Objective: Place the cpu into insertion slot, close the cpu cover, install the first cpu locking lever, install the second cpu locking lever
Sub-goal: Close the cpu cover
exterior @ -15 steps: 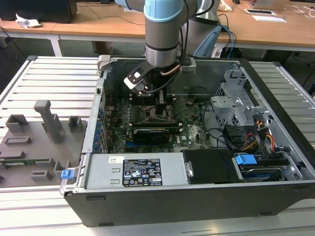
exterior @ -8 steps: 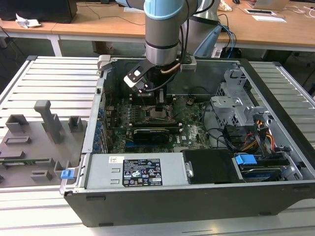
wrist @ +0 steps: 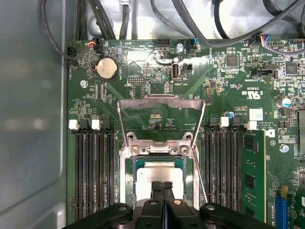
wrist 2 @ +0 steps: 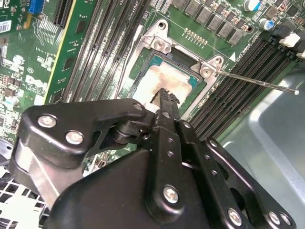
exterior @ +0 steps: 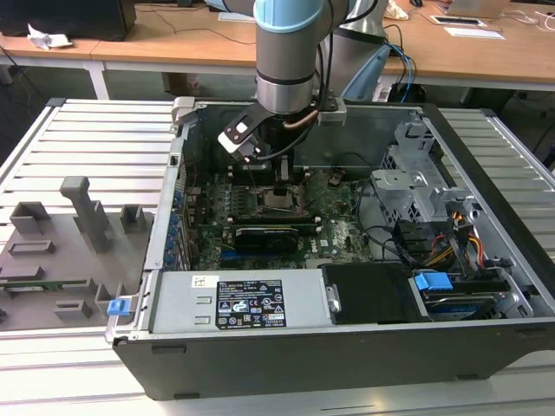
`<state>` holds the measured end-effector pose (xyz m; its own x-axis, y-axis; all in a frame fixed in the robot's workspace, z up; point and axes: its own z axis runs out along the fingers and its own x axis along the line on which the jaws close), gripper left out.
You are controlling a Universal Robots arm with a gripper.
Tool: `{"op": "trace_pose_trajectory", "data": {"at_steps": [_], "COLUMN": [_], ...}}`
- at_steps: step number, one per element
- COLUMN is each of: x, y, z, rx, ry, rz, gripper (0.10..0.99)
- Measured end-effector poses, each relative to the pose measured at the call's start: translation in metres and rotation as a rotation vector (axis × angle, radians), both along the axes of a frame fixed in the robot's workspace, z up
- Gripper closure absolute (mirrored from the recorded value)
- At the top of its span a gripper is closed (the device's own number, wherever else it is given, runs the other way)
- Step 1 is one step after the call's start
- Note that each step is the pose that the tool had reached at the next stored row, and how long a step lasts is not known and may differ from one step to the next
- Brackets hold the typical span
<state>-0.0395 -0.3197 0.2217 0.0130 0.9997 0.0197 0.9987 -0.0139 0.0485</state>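
While black fingers [wrist: 157,189] meet, the square silvery cpu [wrist: 159,171] lies socketed.

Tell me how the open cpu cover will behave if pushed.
The cover is a thin metal frame with a big window, so it is probably light and may flex slightly. It looks hinged by the two screws at the slot, so it would likely swing rather than slide. Its bare metal seems smooth, perhaps slippery for the gripper.
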Motion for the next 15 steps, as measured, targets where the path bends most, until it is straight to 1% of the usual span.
{"op": "trace_pose_trajectory", "data": {"at_steps": [3,8,15], "x": [0.0001,0.0001,0.0000], "y": [0.0000,0.0001,0.0000], "z": [0.0016,0.0021,0.0082], "rx": [0.001,0.001,0.001], "ry": [-0.0002,-0.0002,-0.0002], "rz": [0.000,-0.001,-0.001], "gripper": [0.980,0.980,0.980]}}
